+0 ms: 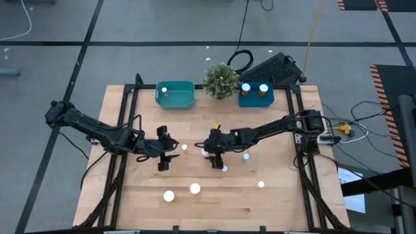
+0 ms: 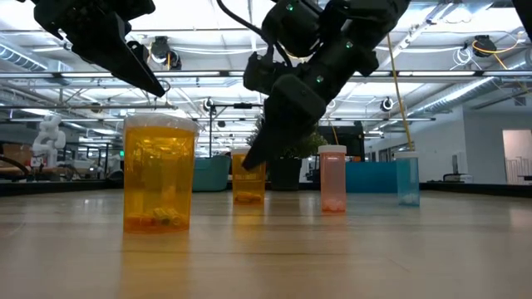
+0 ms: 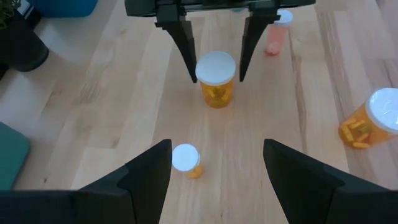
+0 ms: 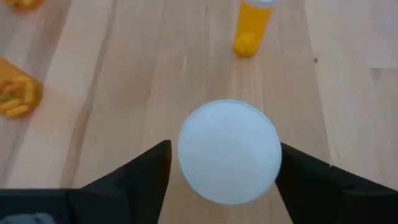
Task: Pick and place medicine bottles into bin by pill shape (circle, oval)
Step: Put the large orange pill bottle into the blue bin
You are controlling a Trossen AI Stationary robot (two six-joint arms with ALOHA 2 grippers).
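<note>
pill shapes unreadable; bottle (image 3: 370, 126) cut by edge

One camera looks straight down, one skims level across the table (image 2: 349, 257), and both wrist cameras look close onto its planks.

This is a robotics lab or industrial test space, not a home. A wooden table (image 1: 214, 195) on a black metal frame stands on a grey concrete floor (image 1: 162, 26) marked with dark taped lines, and cables (image 1: 242, 39) trail across it. Hazard-striped tape (image 1: 383, 78) edges the floor at the right. The low view looks into a large open hall with exposed ceiling trusses and ducts (image 2: 465, 79), strip lighting, and a white humanoid figure (image 2: 50, 137) standing at the far left.
</note>
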